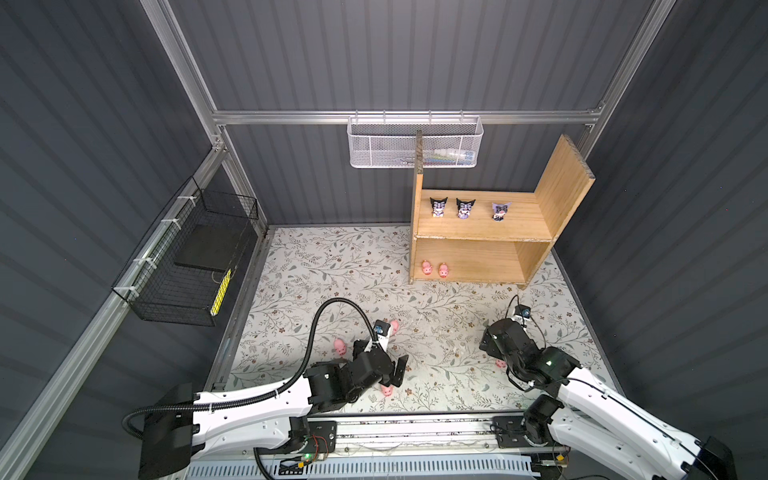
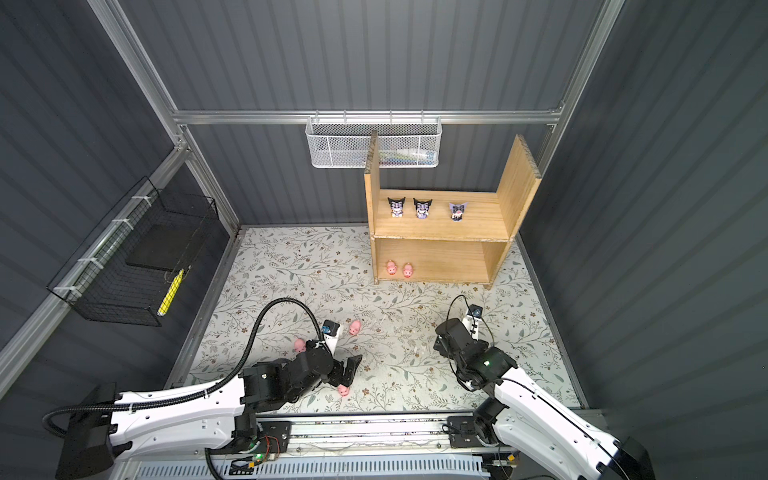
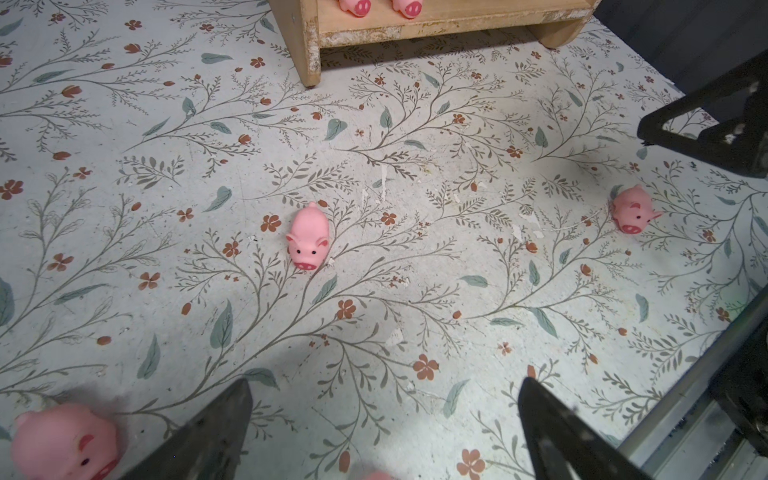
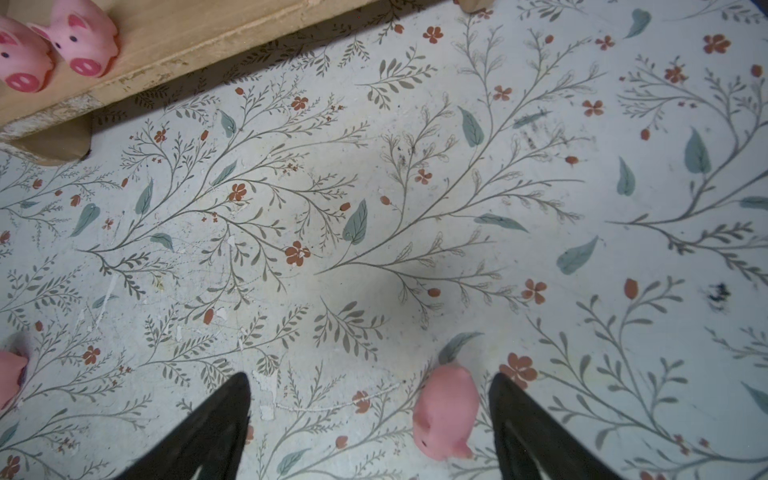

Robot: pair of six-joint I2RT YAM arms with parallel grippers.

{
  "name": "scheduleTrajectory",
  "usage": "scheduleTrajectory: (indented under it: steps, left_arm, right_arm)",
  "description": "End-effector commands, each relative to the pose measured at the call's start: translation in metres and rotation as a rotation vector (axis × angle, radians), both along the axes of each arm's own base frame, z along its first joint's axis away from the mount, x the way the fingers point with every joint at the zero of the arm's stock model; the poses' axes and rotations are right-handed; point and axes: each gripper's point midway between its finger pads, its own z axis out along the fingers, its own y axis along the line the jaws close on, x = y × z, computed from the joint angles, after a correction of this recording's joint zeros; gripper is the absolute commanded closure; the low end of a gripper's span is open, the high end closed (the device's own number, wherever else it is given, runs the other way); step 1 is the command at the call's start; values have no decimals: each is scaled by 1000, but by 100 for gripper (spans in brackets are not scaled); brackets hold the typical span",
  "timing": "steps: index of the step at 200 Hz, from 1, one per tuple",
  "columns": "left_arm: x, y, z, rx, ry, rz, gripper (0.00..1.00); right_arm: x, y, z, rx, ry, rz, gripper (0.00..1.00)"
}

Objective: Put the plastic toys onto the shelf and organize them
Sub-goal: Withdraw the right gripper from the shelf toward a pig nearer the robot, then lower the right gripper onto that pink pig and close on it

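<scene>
I see the wooden shelf (image 1: 519, 226) standing at the far right corner of the floral tabletop (image 1: 316, 274). Upright in a row on its upper level are a black-hooded figurine (image 1: 438, 207), a second black-hooded figurine (image 1: 465, 208) and, a little apart, a lavender-hooded figurine (image 1: 500, 211). At the left end of the lower level a pink pig (image 1: 427, 267) and its neighbour pig (image 1: 443, 270) sit side by side, snouts outward.

Four more pigs lie on the tabletop. My right tool (image 4: 370, 378) hangs low with its jaws spread wide, gripping nothing. The nearest pig (image 4: 446, 411) lies between the fingers, just beside one of them; whether it touches I cannot tell. In both top views the arm partly hides that tool.

My left tool (image 3: 385, 380) is also spread wide and empty, low over the front of the tabletop. A front pig (image 1: 387, 390) lies just beside it and a left pig (image 1: 340, 346) near the wrist. A middle pig (image 1: 394, 326) lies beyond the wrist camera, toward the shelf.
</scene>
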Motion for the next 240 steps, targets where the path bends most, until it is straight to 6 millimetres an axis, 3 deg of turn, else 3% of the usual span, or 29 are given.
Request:
scheduleTrajectory:
  steps: [1,50,150,240]
  left_arm:
    - [0,-8,10,-39,0,-7,0]
    - [-1,-7,8,-25,-4,-18,0]
    - [1,11,5,20,-46,4,0]
    - [4,15,5,36,-77,7,0]
  right_arm:
    - [-12,-6,-12,41,31,-56,14]
    - [-24,-10,-24,39,113,-94,17]
    - [-24,-2,-48,61,221,-110,28]
    - [-22,-12,-66,101,298,-156,28]
